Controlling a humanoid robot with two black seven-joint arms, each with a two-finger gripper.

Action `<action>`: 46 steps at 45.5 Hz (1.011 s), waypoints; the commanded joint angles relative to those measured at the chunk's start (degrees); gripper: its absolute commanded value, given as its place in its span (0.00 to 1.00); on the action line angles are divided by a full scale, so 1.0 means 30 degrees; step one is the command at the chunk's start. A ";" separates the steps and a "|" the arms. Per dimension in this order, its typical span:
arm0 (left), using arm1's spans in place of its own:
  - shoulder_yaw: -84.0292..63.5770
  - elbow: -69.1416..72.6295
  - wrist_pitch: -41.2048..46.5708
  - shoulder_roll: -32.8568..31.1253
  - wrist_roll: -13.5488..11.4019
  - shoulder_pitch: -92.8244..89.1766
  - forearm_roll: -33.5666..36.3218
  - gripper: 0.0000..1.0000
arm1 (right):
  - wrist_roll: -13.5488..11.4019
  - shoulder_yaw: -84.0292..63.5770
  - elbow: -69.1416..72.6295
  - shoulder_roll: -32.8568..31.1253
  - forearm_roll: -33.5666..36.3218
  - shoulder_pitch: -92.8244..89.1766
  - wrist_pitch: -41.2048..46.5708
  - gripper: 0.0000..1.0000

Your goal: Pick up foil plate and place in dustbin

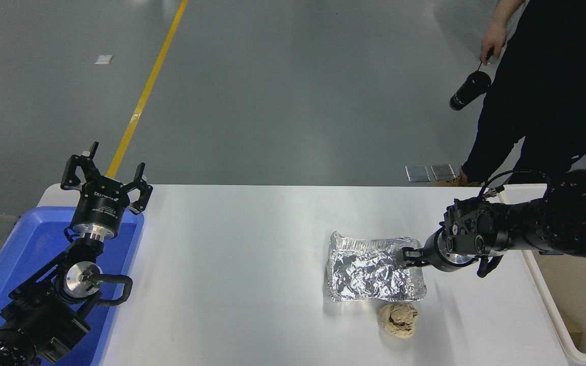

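Here, from my head view, I see a white table (252,264) standing on a grey floor with a yellow line (145,91) running away at the far left. A person in dark clothes (542,91) stands beyond the table's far right corner, and a black bottle (470,90) hangs from their hand (492,41).

My right gripper (406,255) reaches in low from the right edge, pointing almost straight down. Its tips sit at the right rim of the foil plate (372,272), near the far right corner; I cannot tell whether they are open or closed on that rim. The plate lies flat on the table, just left of the tool, with its long axis running left to right, in line with the arm. A crumpled tan paper ball (399,319) lies on the near side of the tool, touching or almost touching the plate's near edge. Behind the arm, at the right edge of the table, is the dustbin (552,310).

My left gripper (105,175) is parked far off to the left with its fingers spread, above a blue bin (13,264).
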 commanded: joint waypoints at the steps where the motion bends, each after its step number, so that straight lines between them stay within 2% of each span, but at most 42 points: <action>1: 0.0000 0.0004 0.0000 -0.0001 -0.0001 0.0003 0.0001 0.98 | 0.0023 0.0008 -0.0209 0.0158 -0.0020 -0.0771 -0.0699 0.78; 6: 0.0000 0.0004 0.0000 -0.0001 -0.0001 0.0003 0.0001 0.98 | 0.0023 0.0154 -0.0443 0.0394 -0.0020 -0.1064 -0.0904 0.78; 10: 0.0000 0.0004 0.0000 -0.0001 -0.0001 0.0003 0.0001 0.98 | 0.0053 0.0447 -0.0443 0.0423 -0.0020 -0.1182 -0.0934 0.69; 12: 0.0000 0.0004 0.0000 -0.0001 -0.0001 0.0003 0.0001 0.98 | 0.0053 0.0477 -0.0443 0.0423 -0.0049 -0.1240 -0.0934 0.57; 16: 0.0000 0.0004 0.0000 -0.0001 -0.0001 0.0003 0.0001 0.98 | 0.0082 0.0477 -0.0443 0.0452 -0.0282 -0.1270 -0.0904 0.23; 21: 0.0000 0.0004 0.0000 -0.0001 -0.0001 0.0003 0.0001 0.98 | 0.0111 0.0507 -0.0443 0.0452 -0.0986 -0.1240 -0.0904 0.00; 46: 0.0000 0.0004 0.0000 -0.0001 -0.0001 0.0003 0.0001 0.98 | 0.0111 0.0565 -0.0210 0.0365 -0.0987 0.0164 -0.0641 0.00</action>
